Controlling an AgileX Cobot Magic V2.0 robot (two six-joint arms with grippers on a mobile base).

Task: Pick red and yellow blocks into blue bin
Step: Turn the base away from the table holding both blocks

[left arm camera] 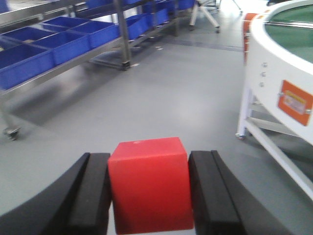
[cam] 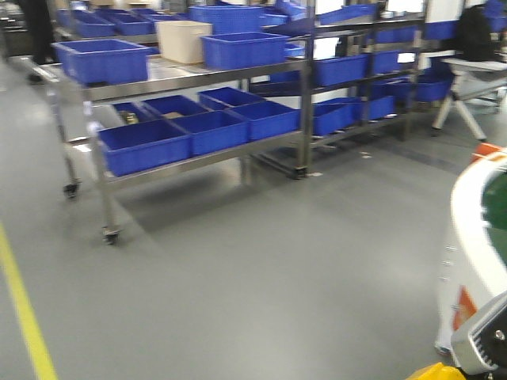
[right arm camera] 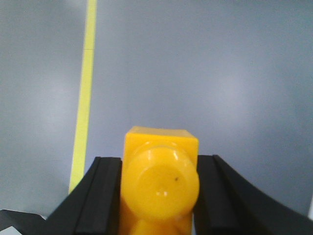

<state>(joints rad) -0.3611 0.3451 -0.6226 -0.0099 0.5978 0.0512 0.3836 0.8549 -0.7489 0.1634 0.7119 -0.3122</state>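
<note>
Well ahead of the left pincer [left arm camera: 149,164], blue tubs [left arm camera: 73,41] on steel racks [left arm camera: 122,34] are seen; the target bin cannot be singled out. The yellow brick [right arm camera: 161,183] is clamped in the right pincer [right arm camera: 159,164], and the red cube [left arm camera: 149,188] in the left. Either could be dropped onto the floor [left arm camera: 161,98] if the grip is jolted.

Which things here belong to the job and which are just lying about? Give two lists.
Job: small plain red cube, in left gripper; yellow plastic studded toy brick, in right gripper; blue plastic bins, target unclear.
Lying about: cream plastic bin, steel wheeled rack, white round conveyor.
</note>
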